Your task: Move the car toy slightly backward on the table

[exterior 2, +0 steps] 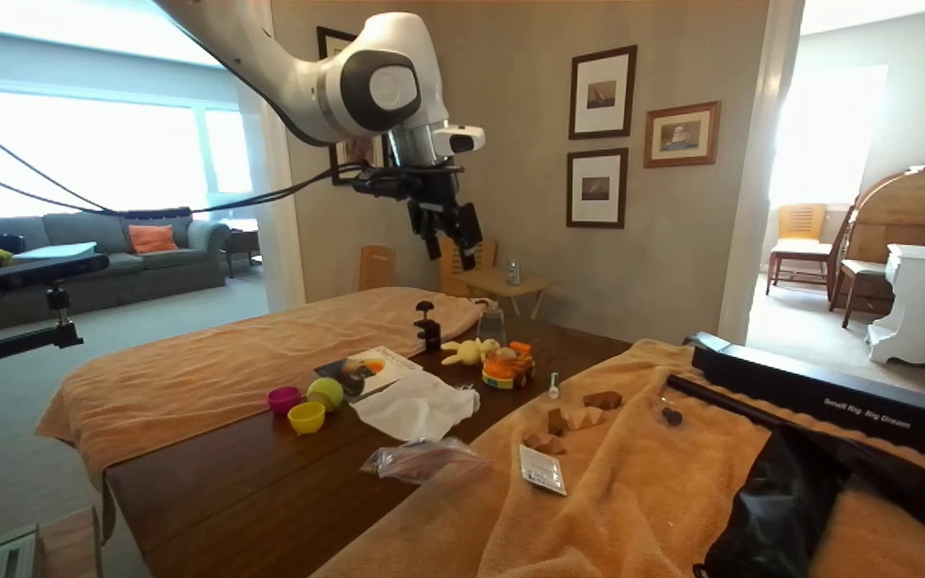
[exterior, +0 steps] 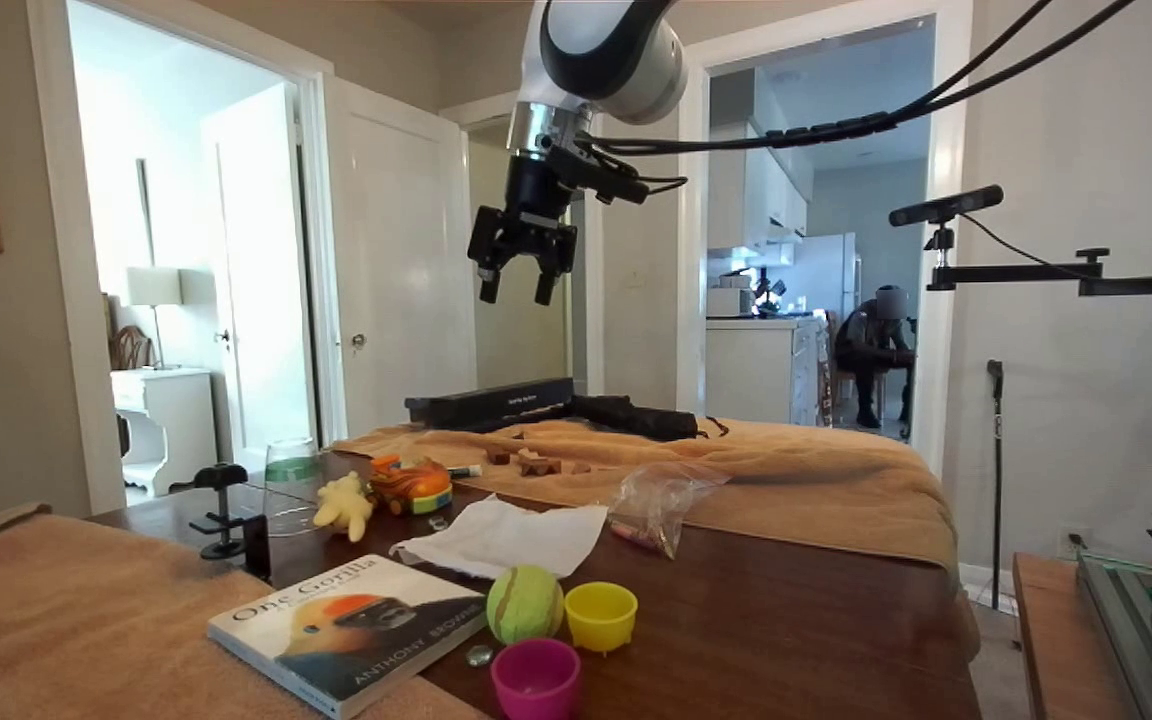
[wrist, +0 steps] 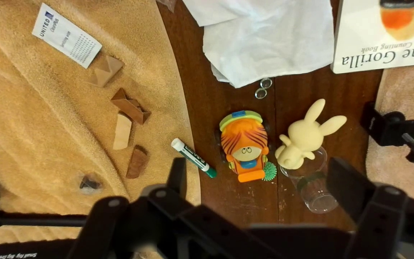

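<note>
The car toy point(wrist: 244, 140) is orange with dark wheels, a painted face and a yellow-green bumper. It stands on the dark wooden part of the table point(wrist: 228, 205). It also shows in both exterior views point(exterior: 412, 486) point(exterior 2: 508, 367). My gripper point(exterior: 516, 290) is high above the table in both exterior views point(exterior 2: 451, 255), apart from everything. In the wrist view, its fingers point(wrist: 259, 171) are wide apart with nothing between them. The car toy lies below, toward the upper middle between the fingers.
A cream rabbit figure point(wrist: 300, 140) and a clear cup point(wrist: 314, 190) are close beside the car toy. A small green spiky ball point(wrist: 270, 171) touches or nearly touches it. A marker point(wrist: 193, 157) lies opposite. A white cloth point(wrist: 268, 43), book point(wrist: 383, 39) and black clamp point(wrist: 394, 126) are nearby.
</note>
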Controlling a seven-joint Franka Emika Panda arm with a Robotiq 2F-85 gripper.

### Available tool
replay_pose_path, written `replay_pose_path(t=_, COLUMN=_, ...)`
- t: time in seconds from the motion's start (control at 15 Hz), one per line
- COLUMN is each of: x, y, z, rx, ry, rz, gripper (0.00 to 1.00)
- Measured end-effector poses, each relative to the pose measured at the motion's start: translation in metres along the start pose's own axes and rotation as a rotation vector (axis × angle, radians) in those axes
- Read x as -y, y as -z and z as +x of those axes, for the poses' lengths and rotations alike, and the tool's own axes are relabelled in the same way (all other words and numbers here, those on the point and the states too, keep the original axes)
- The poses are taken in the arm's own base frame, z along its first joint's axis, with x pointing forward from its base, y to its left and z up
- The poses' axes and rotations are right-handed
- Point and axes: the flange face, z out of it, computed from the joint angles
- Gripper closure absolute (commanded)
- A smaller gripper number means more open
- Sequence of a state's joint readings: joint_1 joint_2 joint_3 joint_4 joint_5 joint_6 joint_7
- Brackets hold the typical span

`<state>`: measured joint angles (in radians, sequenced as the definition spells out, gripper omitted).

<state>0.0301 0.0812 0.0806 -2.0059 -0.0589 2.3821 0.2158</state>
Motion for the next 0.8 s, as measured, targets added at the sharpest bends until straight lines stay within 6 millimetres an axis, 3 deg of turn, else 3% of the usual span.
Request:
replay_pose_path(t=0.2, x=-0.005, y=-0.016, z=0.003, rx=0.011, ry=-0.013, rz=-0.003, gripper=0.00)
replay_pose_path(t=0.8, x=-0.009, y=-0.104, z=0.023, rx=0.101, ry=0.052, rz=0.001, gripper=0.00)
